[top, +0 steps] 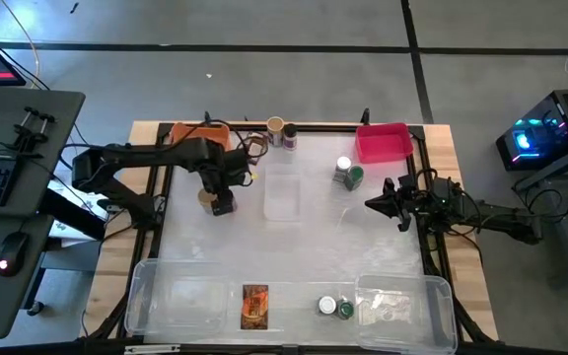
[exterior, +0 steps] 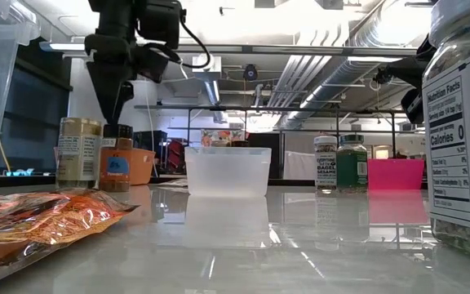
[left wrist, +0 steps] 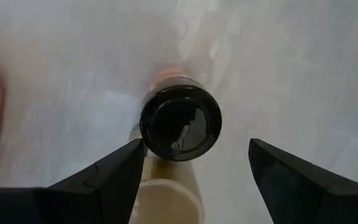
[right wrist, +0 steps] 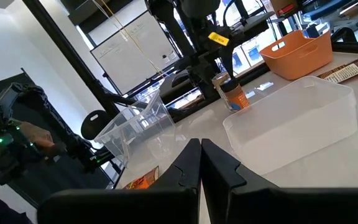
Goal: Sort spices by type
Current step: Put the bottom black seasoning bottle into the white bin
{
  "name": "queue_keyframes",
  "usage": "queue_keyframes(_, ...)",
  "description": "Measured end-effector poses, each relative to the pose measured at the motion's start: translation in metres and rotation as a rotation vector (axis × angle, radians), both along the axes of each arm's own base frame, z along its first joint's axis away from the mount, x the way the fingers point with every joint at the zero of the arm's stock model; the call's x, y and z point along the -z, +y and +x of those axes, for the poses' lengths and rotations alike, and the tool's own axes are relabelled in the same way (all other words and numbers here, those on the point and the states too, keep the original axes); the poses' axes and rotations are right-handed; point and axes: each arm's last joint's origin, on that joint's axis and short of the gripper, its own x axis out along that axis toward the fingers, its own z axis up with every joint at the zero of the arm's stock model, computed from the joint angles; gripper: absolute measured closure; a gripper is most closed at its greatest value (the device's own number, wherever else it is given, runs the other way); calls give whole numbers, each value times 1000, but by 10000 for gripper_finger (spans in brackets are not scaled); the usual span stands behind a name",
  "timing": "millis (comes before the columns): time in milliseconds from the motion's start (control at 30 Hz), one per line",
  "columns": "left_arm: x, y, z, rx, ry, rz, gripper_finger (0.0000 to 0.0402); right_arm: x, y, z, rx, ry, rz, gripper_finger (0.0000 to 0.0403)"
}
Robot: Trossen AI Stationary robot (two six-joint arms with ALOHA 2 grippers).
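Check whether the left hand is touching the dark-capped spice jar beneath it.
Apart. In the left wrist view the open left hand straddles the dark-capped round spice jar, with bare table showing between the cap and the farther finger.

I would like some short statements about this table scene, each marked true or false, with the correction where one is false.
1. The left gripper is open, right above a dark-capped jar. True.
2. The right gripper holds a jar. False: it is shut and holds nothing, at the right edge of the table.
3. An orange packet lies near the front edge of the table. True.
4. The pink bin stands at the front left corner. False: it stands at the back right.
5. A green-capped jar stands beside a white-capped jar near the pink bin. True.
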Motion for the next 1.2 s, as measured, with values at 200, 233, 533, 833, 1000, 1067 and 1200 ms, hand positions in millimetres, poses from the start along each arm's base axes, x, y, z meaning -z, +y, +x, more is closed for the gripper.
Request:
queue_keyframes(200,0,1,2,14,-13,18,124,0,0,0,0,0,0,402)
queue_keyframes(233,0,0,2,21,-12,22,124,0,0,0,0,0,0,402)
queue_keyframes(533,5,-3,11,104,-36,44,124,0,0,0,0,0,0,402)
queue_keyframes(833,22,-1,24,128,-25,38,124,0,0,0,0,0,0,402)
queue_keyframes(1000,23,-2,23,145,-4,33,132,0,0,0,0,0,0,402)
queue_keyframes(1067,23,-2,21,146,12,29,138,0,0,0,0,0,0,402)
queue_keyframes(1200,23,-2,21,146,14,29,152,0,0,0,0,0,0,402)
